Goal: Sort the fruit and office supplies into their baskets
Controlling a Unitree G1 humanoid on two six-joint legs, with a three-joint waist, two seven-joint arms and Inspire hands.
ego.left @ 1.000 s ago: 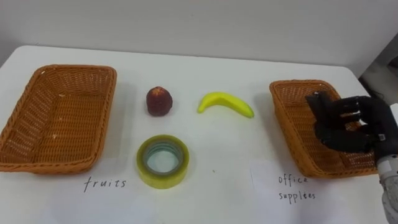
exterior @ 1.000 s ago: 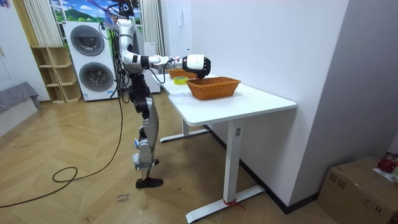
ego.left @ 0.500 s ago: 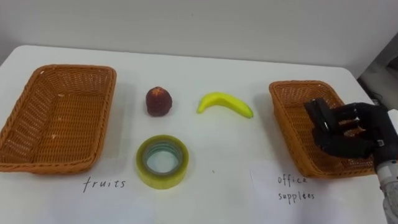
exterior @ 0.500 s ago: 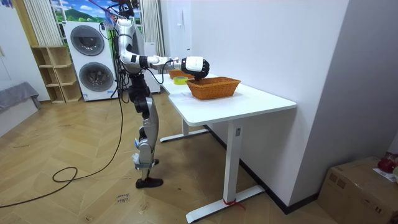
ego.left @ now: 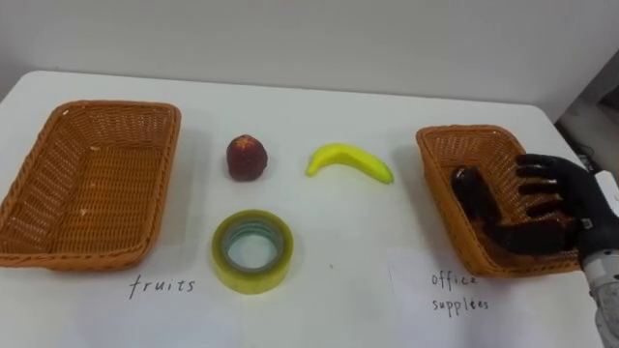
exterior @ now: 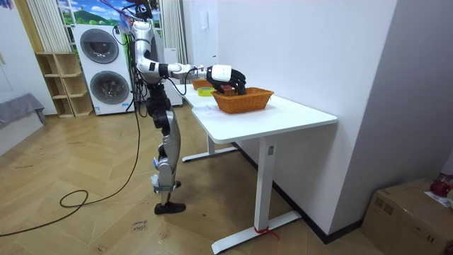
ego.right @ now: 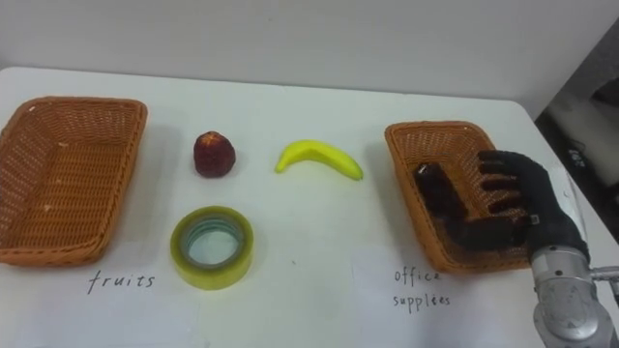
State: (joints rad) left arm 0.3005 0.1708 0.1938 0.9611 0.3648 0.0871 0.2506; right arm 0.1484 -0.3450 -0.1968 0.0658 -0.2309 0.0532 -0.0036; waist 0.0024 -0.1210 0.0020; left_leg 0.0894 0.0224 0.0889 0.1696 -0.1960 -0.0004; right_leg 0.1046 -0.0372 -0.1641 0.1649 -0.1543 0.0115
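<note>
White table (ego.left: 387, 116) | "fruits" label (ego.left: 162, 284), "office supplies" label (ego.left: 460, 291) | right hand (ego.left: 571, 208) over right basket (ego.left: 447, 145), fingers (ego.left: 537, 184) spread.

Background stuff: the white rectangular worktop (exterior: 283, 117) sits on white metal legs, pushed up against a plain white wall (exterior: 318, 49). Floor's a herringbone wood floor (exterior: 85, 227). On the room view's left there's a pair of white front-loading washing machines (exterior: 106, 67) stacked one on the other, with a light wooden open shelf unit (exterior: 60, 85) just beside them and beige curtains (exterior: 49, 25) above it. A brown cardboard box (exterior: 400, 212) sits on the floor at the far lower right.
</note>
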